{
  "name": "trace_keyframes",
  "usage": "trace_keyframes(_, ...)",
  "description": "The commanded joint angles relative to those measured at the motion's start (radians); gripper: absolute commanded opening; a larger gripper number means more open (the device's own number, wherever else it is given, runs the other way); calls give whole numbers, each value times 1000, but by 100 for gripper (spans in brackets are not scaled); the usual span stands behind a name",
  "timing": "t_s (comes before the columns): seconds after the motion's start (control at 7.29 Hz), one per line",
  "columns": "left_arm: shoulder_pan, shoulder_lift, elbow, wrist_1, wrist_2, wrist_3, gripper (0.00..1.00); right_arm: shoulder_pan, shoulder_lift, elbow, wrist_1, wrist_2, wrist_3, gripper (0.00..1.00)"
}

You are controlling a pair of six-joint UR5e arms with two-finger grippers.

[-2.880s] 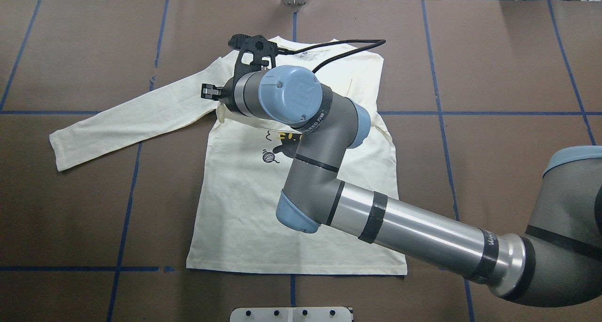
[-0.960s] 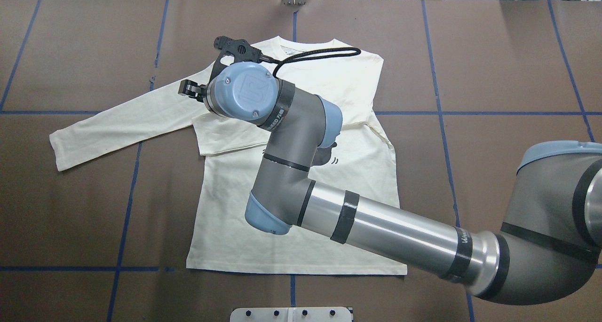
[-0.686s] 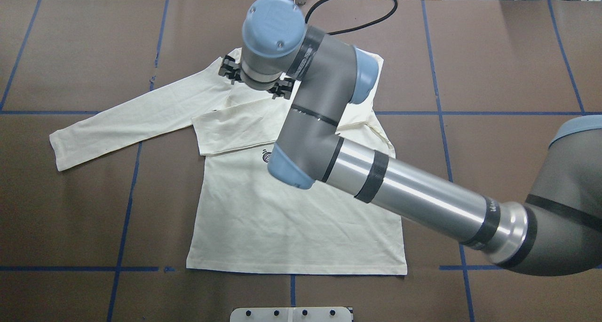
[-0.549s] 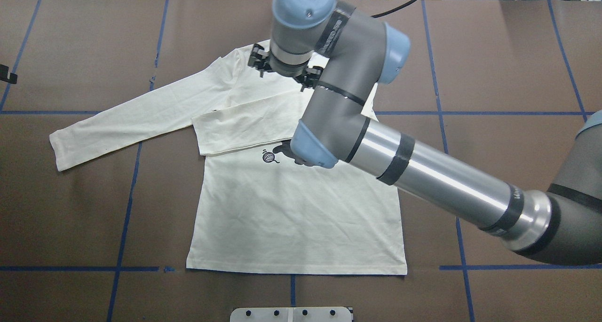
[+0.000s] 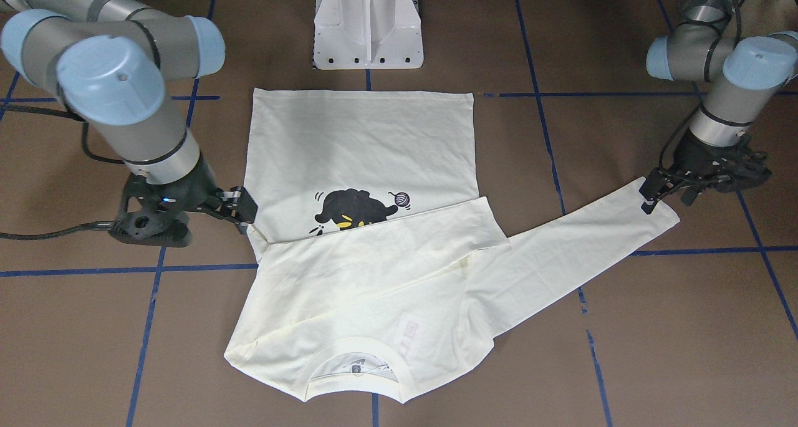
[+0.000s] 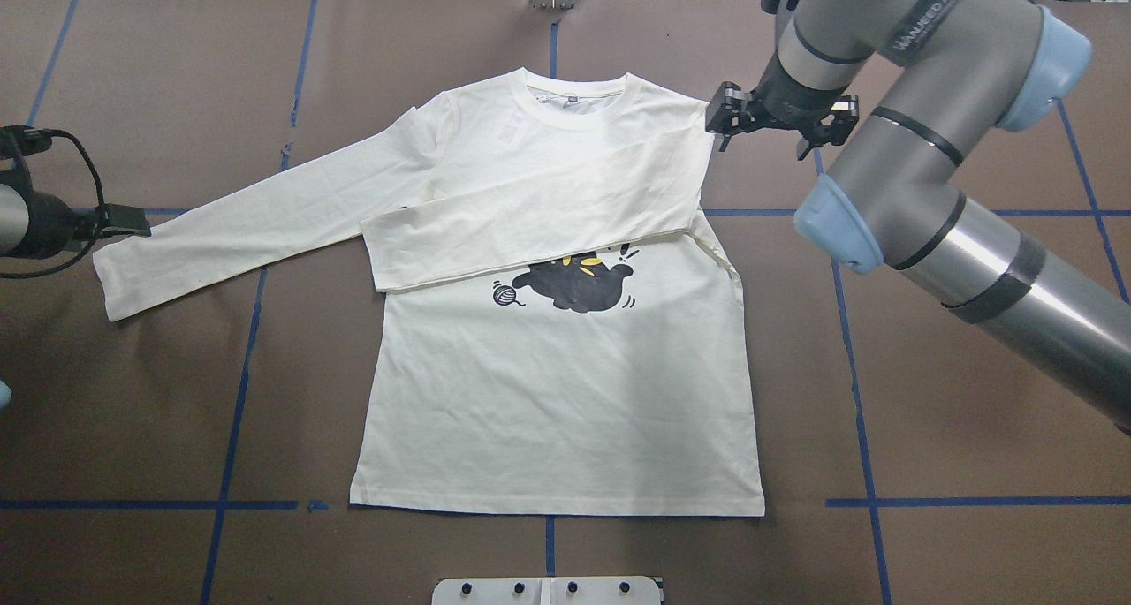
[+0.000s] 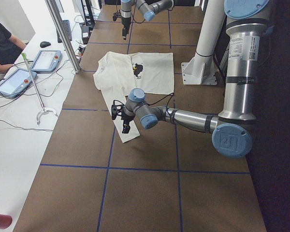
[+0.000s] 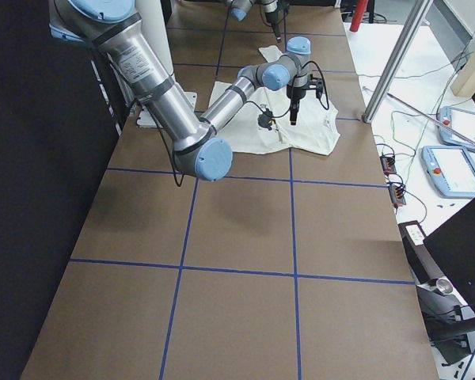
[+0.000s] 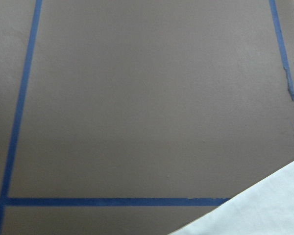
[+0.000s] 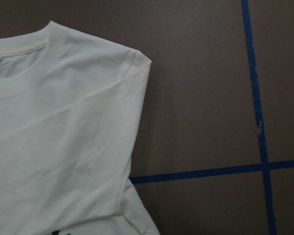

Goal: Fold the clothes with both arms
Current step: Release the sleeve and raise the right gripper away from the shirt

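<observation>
The cream-white T-shirt (image 6: pixel 557 393) lies flat, cat print (image 6: pixel 574 283) up, collar at the far side. One sleeve (image 6: pixel 530 225) is folded across the chest. The other sleeve (image 6: pixel 265 207) stretches out towards my left arm. My right gripper (image 6: pixel 778 124) hangs open and empty above the table, just beside the shirt's shoulder (image 10: pixel 132 61); it also shows in the front-facing view (image 5: pixel 199 206). My left gripper (image 6: pixel 124 223) is open at the far corner of the outstretched cuff (image 5: pixel 661 221) and holds nothing. The left wrist view shows only a cloth corner (image 9: pixel 264 205).
The table is covered in brown paper with blue tape lines (image 6: pixel 239 358). The white pedestal base (image 5: pixel 368 22) stands at the robot's side of the table. Tablets (image 7: pixel 12 82) and a person are off the table's far edge.
My right arm let go of the folded sleeve and swung across the shirt to its other shoulder. My left gripper came in from the edge to the outstretched cuff.
</observation>
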Motion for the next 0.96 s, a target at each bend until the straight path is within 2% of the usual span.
trace_keyframes(0.0, 28, 40, 8, -3, 37, -15, 99, 40, -75, 9, 3, 22, -119, 100)
trace_keyframes(0.55, 35, 32, 75, -9, 48, -15, 99, 40, -92, 12, 17, 19, -111, 100)
trace_keyframes(0.82, 47, 29, 77, -9, 48, -15, 93, 40, -101, 12, 38, 20, -108, 100)
